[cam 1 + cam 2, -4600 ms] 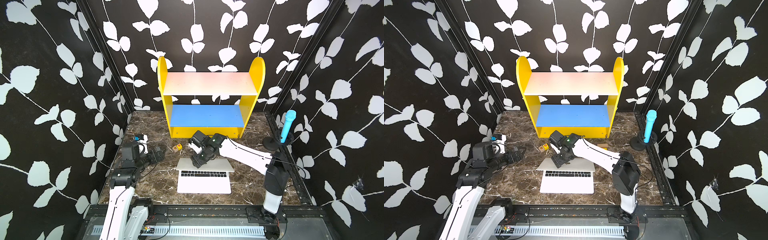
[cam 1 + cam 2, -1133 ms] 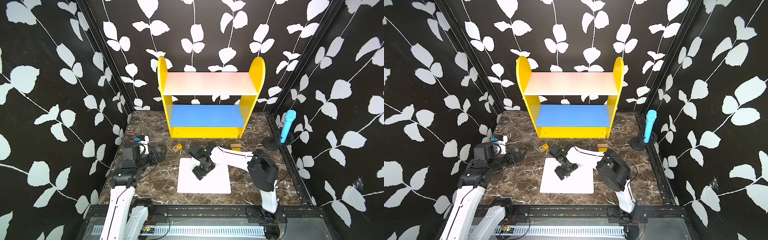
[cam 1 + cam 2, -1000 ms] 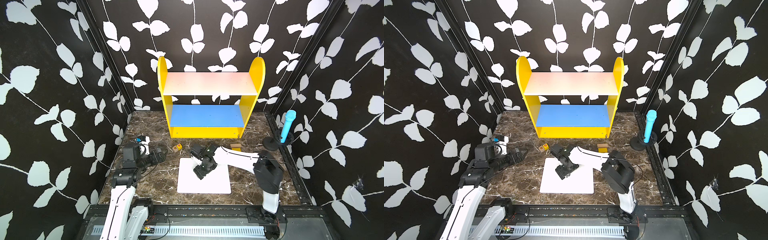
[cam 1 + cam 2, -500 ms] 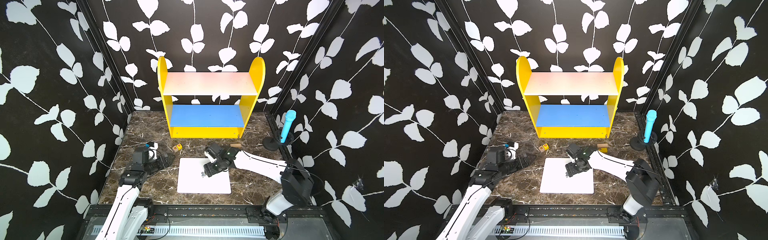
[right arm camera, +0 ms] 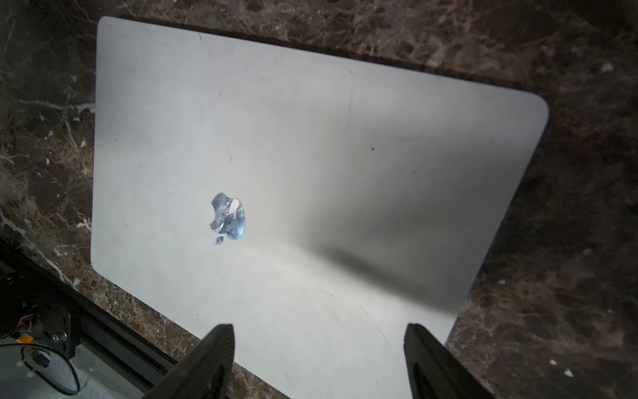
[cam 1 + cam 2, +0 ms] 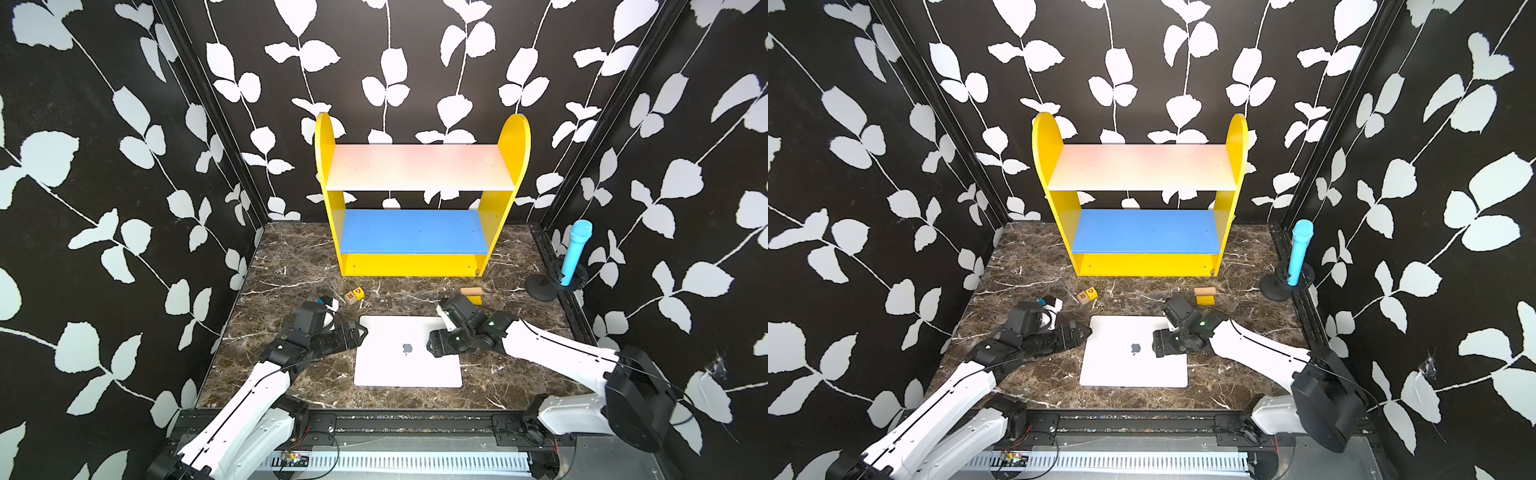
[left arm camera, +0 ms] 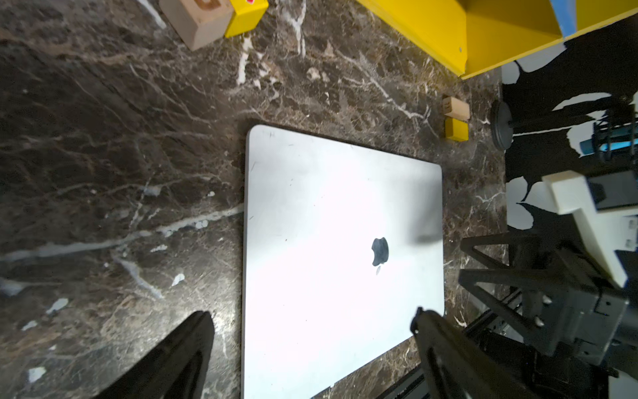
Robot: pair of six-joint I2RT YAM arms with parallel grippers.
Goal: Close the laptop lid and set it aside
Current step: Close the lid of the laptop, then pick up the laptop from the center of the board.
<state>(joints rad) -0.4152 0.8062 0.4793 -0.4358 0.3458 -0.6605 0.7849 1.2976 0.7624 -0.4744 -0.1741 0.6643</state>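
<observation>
Closed laptop (image 6: 407, 365) — left hand (image 6: 358, 335), right hand (image 6: 432, 344) spread wide at its sides

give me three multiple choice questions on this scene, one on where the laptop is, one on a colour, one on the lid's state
1. Where does the laptop lie?
A. on the marble table, in front of the yellow shelf
B. on the shelf's blue board
C. on the shelf's top board

2. What colour is the toy microphone?
A. red
B. green
C. light blue

3. How does the laptop lid stand?
A. upright, screen showing
B. shut flat, logo facing up
C. half open

Answers:
1 A: both top views show it flat on the marble, nearer the camera than the shelf.
2 C: its body and head are light blue in both top views.
3 B: both wrist views show only the outer shell with the logo, no keyboard or screen.
</observation>
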